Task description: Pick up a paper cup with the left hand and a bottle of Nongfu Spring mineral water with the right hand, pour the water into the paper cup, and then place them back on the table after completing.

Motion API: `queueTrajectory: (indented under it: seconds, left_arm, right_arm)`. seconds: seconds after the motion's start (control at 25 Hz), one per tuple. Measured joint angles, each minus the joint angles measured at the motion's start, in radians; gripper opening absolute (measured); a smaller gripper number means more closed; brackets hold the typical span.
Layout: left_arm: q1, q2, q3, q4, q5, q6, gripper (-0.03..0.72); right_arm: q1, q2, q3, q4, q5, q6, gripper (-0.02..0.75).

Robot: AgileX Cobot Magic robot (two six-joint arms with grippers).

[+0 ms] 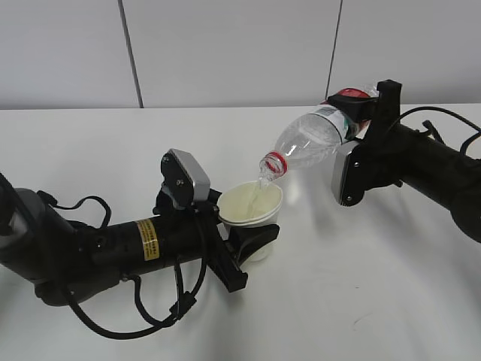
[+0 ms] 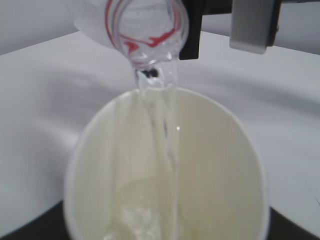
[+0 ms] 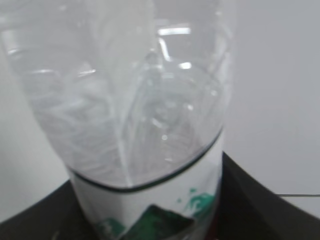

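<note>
Left hand (image 1: pixel 244 252) sits nearest, jaws clamped round the paper cup (image 1: pixel 250 207), held just above the table (image 1: pixel 361 301). Right hand (image 1: pixel 359 116) grips the tilted bottle (image 1: pixel 312 143), neck over the cup rim, water (image 2: pixel 160 125) streaming in. Risk: overfill or stream drifting past the rim if tilt grows; squeezed cup could buckle. Plenty of bare tabletop w/ room to set both down, edges far off

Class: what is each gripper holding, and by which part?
Left hand grips the paper cup by its wall below the rim; right hand grips the bottle around its labelled lower body.
</note>
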Motion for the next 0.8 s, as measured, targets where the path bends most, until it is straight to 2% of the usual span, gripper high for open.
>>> queueTrajectory:
  seconds: [0.8]
  left_arm:
    - [0.000, 0.000, 0.000, 0.001, 0.007, 0.000, 0.386]
  right_arm:
    - [0.000, 0.000, 0.000, 0.000, -0.004, -0.004, 0.422]
